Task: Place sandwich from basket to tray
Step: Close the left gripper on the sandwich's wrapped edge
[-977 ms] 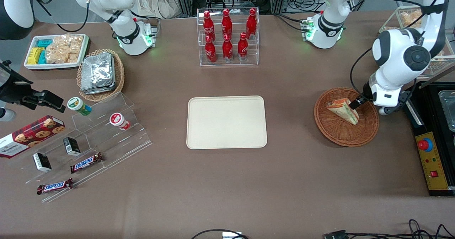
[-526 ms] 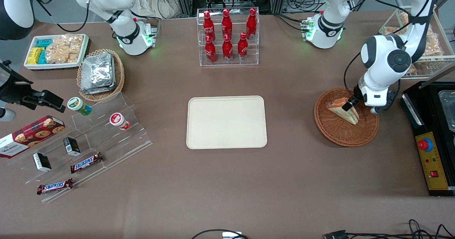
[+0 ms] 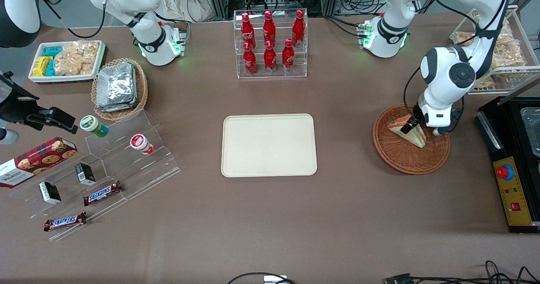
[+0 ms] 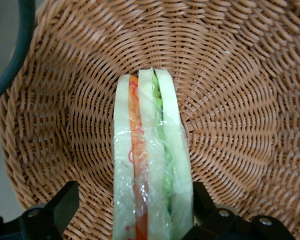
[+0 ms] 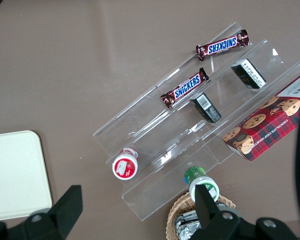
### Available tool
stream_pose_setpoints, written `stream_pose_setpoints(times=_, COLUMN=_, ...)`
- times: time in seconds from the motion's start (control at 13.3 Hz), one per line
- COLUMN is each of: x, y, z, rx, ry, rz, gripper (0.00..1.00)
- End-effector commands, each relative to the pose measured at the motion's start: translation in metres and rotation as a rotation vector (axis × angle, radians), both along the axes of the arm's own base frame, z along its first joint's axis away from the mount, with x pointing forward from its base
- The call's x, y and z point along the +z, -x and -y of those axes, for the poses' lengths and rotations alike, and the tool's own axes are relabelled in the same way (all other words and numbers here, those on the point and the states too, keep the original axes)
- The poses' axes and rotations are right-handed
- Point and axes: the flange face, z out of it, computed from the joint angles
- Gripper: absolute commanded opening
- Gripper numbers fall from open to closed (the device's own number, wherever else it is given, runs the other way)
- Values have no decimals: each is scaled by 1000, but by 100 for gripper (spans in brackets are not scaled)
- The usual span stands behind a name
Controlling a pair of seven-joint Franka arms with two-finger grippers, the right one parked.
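Tray [image 3: 269, 145]: your goal, a flat cream-beige rectangle with rounded corners, lies bare at mid-bench, well apart from the basket and toward the parked arm's end from it.

Basket [image 3: 396, 157]: a round, shallow brown wicker bowl sits toward the working arm's end of the bench [image 3: 270, 225].

Sandwich [image 4: 150, 165]: a clear-wrapped triangular wedge stands on edge inside the basket, pale bread outside, orange and green filling showing between the slices.

Pincer [image 3: 410, 125]: your left arm's pincer is down in the basket at the sandwich. The wrist view shows it spread, one finger on each side of the wedge; one [image 4: 200, 197] sits right at the wrap, the other [image 4: 65, 205] stands clear of it. It is pinching nothing yet.

Risk, uneven closing: you are off-centre, so closing could push the wedge sideways or tip it over.

Risk, slippery wrap: the film may slide or the soft bread crush if you squeeze hard.

Risk, basket rim: a low carry could snag the wicker and drag the basket.
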Motion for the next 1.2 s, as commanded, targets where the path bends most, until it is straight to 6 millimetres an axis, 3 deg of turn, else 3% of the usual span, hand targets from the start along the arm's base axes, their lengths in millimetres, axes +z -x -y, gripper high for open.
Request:
stream_pose_setpoints(times=0.0, x=-1, y=-1, z=2, rx=28, ry=6, rz=15, gripper=100)
stream_pose_setpoints(times=0.08, x=0, y=-2, z=2, rx=27, ry=6, rz=18, gripper=95)
stream_pose_setpoints(times=0.15, x=-1, y=-2, z=1, rx=28, ry=6, rz=17, gripper=77)
stream_pose_setpoints(times=0.38, x=1, y=-4, z=3, rx=12, ry=5, rz=21, gripper=7)
stream_pose_setpoints(times=0.45, x=3, y=-6, z=3, rx=13, ry=5, rz=24, gripper=0)
stream_pose_setpoints(times=0.75, x=29, y=-16, z=4, rx=-3, ry=-2, rz=48, gripper=0)
stream_pose_setpoints(times=1.13, x=114, y=-53, z=18, rx=-168, ry=-24, rz=-47, gripper=0)
